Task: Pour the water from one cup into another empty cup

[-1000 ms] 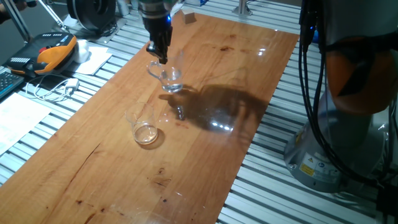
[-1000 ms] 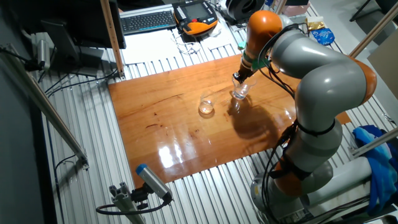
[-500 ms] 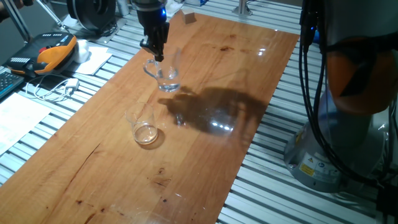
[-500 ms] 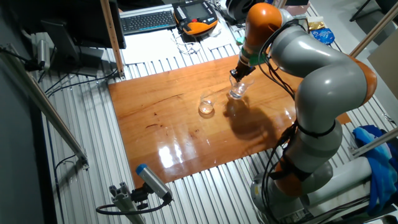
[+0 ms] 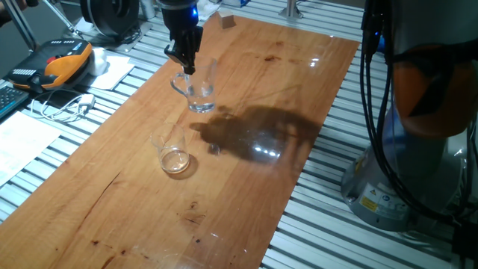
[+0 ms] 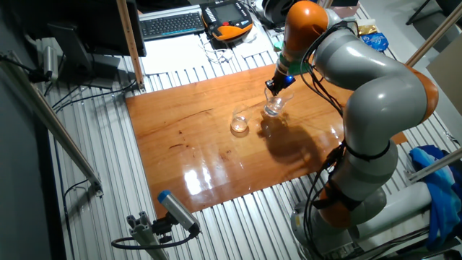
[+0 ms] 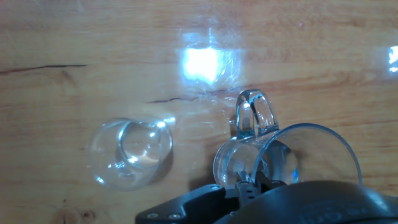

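My gripper [image 5: 185,66] is shut on the rim of the clear handled glass mug [image 5: 196,93] and holds it upright, a little above the wooden table [image 5: 246,194]. A little clear water shows faintly at the mug's bottom. The handleless glass tumbler [image 5: 172,153] stands upright on the table, in front of and to the left of the mug. In the other fixed view the gripper [image 6: 277,84] holds the mug [image 6: 274,107] to the right of the tumbler [image 6: 240,124]. In the hand view the mug [image 7: 283,158] is under the gripper [image 7: 249,185], with the tumbler [image 7: 130,154] to its left.
An orange teach pendant [image 5: 63,60], white cables and papers lie left of the table. A small wooden block [image 5: 226,21] sits at the far end. The arm's base [image 5: 418,157] stands to the right. A keyboard [image 6: 172,24] lies beyond the table.
The gripper has lifted the mug and carried it slightly up and to the left. The tumbler has not moved.
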Controlling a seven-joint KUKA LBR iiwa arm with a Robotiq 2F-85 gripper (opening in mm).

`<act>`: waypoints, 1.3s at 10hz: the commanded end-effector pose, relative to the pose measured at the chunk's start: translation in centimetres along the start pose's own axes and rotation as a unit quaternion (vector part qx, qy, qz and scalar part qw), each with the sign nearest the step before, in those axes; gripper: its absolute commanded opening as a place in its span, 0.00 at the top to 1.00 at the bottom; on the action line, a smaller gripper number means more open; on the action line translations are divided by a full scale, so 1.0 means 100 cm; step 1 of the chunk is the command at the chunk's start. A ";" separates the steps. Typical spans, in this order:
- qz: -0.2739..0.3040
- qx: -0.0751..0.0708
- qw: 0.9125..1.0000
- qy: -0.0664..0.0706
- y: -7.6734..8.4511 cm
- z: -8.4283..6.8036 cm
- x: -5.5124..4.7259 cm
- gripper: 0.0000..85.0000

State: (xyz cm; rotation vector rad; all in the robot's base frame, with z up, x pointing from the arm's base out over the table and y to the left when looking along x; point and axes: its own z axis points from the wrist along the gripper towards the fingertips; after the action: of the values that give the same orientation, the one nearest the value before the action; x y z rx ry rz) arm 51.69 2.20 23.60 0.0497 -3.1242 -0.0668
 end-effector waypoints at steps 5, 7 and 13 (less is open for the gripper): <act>-0.055 0.003 0.998 -0.031 0.000 0.000 0.000 1.00; -0.074 -0.007 0.996 -0.039 0.000 0.000 0.000 1.00; -0.081 -0.024 0.996 -0.040 0.000 0.000 0.000 1.00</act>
State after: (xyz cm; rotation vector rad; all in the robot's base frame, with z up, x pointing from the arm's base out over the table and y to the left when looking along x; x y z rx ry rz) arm 51.68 2.17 23.59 0.3032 -3.1904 -0.1489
